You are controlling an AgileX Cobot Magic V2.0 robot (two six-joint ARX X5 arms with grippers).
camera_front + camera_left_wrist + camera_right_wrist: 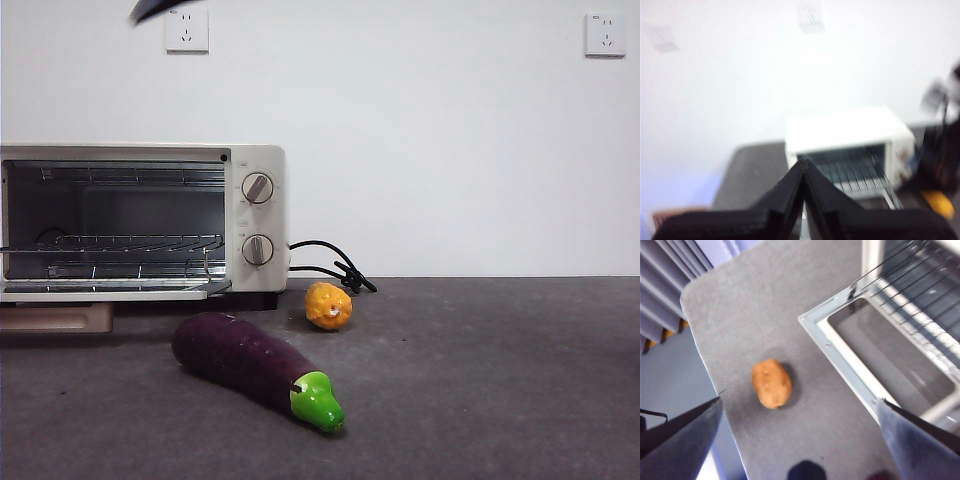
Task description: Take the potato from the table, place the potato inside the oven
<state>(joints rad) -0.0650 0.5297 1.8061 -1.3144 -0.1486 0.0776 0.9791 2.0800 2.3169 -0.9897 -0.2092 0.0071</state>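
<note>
The tan-orange potato (pixel 771 383) lies on the grey table (pixel 765 300) beside the oven's lowered glass door (pixel 890 365); the front view does not show it. My right gripper (pixel 801 400) hangs open high above it, jaws spread wide on either side and touching nothing. The cream-white oven (pixel 258 160) stands at the left with its door down and wire rack bare. My left gripper (pixel 803 161) is shut on nothing, well back from the oven (pixel 850 127) in a blurred picture. A black tip (pixel 160 8) shows at the top edge of the front view.
A purple eggplant (pixel 250 365) with a green tip lies in front of the oven. A small bumpy yellow ball (pixel 328 306) sits near the black cord (pixel 335 265). The table's rounded edge (pixel 700 340) runs close to the potato.
</note>
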